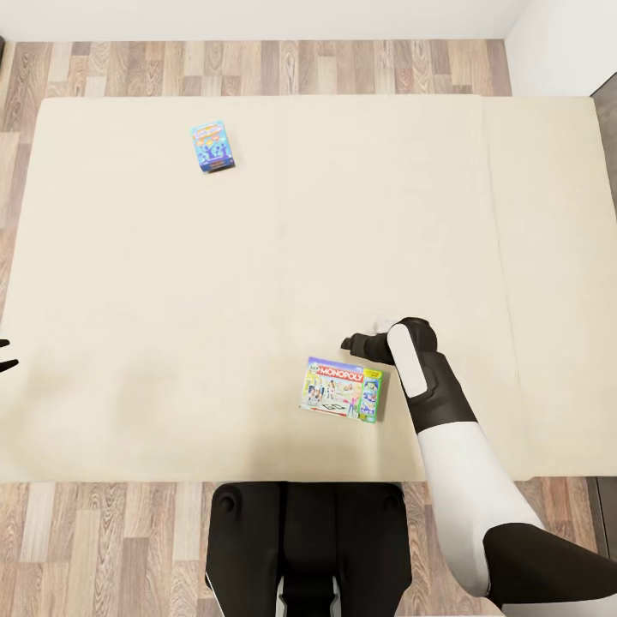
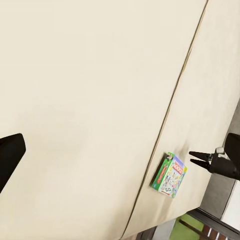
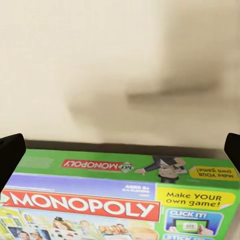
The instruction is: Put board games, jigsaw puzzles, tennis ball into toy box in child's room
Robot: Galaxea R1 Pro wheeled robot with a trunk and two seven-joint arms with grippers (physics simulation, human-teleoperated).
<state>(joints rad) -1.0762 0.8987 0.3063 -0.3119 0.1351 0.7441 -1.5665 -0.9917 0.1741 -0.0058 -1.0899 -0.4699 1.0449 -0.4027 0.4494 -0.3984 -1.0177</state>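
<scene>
Your right end effector point(image 1: 358, 343) hovers over the bed point(image 1: 128, 343), just beyond the far edge of the Monopoly board game point(image 1: 344, 390), its two fingers spread apart and empty. In the right wrist view the two dark fingertips point(image 3: 11, 150) sit wide at either side, with the box point(image 3: 120, 200) lying below and between them.

The risk from here, as a judgement: the box lies flat on a soft mattress, so if you come straight down the fingers may press into the bedding or shove the box along instead of closing around its edges. A grip on one thin edge alone could let it tilt and slip out during the carry.

The Monopoly box is flat and rectangular, green-sided, with a red title band and colourful artwork, resting near the bed's near edge. A second, smaller teal-blue board game point(image 1: 212, 146) lies well apart toward the far side.

Your left end effector point(image 1: 5, 354) barely shows at the view's edge; I cannot tell whether it is open.
</scene>
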